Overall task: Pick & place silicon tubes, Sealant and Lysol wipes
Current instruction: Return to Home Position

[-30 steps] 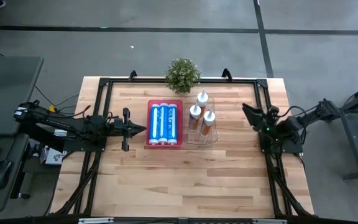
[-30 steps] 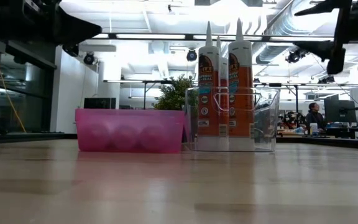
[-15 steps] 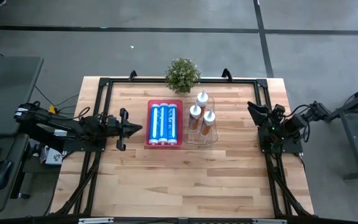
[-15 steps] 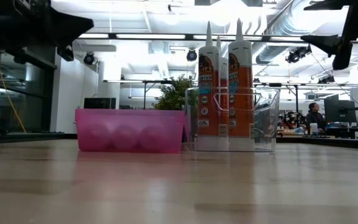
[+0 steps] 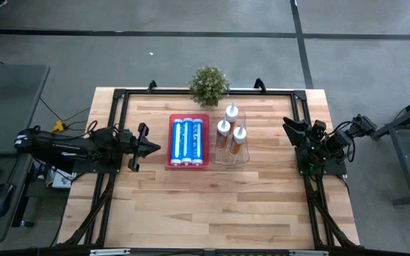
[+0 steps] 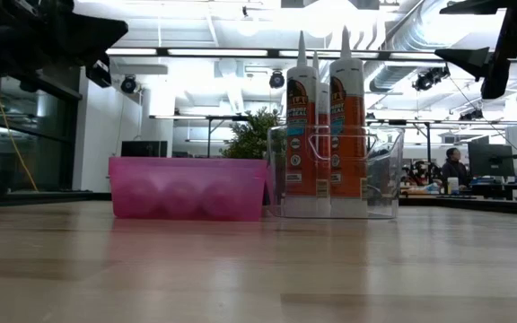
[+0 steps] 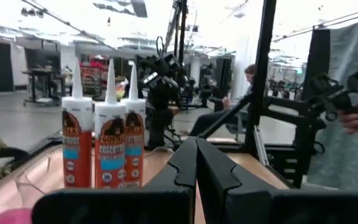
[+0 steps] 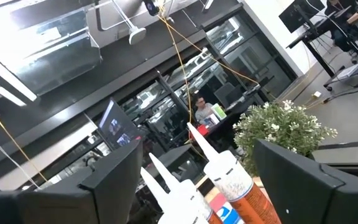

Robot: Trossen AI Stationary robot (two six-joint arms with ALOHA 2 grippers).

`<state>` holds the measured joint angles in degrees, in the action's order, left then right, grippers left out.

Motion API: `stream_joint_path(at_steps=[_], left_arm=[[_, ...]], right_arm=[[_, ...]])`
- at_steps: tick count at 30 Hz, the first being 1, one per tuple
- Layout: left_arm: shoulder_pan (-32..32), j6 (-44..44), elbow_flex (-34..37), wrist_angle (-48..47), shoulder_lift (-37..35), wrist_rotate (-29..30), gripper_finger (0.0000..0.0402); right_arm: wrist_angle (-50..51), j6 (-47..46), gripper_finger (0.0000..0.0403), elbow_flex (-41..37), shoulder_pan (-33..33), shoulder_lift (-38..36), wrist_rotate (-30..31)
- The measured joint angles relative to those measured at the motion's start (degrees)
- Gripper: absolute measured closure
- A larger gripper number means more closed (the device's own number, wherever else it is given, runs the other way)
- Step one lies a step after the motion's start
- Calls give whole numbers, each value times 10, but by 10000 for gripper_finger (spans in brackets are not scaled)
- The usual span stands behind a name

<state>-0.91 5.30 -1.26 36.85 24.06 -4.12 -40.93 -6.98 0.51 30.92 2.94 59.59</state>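
High view: draw left gripper [image 5: 156,148], pinched closed and empty, level back from pink bin [image 5: 188,167] holding blue sealant tubes [image 5: 188,140], clear of orange tubes [image 5: 230,135] upright in transparent bin [image 5: 223,158]; leave right gripper [image 5: 294,130] splayed, empty.

Matte black left arm [image 5: 70,148], matching right arm [image 5: 329,142], angular black tool fingers [image 7: 216,177]
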Motion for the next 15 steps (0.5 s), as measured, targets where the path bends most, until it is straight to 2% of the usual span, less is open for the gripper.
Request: stream_joint_path(at_steps=[7,15], left_arm=[[26,-26,0,-8,-28,-58,401],[24,-38,0,-24,-32,-63,402]], right_arm=[[0,0,100,0,0,0,0],[0,0,100,0,0,0,0]])
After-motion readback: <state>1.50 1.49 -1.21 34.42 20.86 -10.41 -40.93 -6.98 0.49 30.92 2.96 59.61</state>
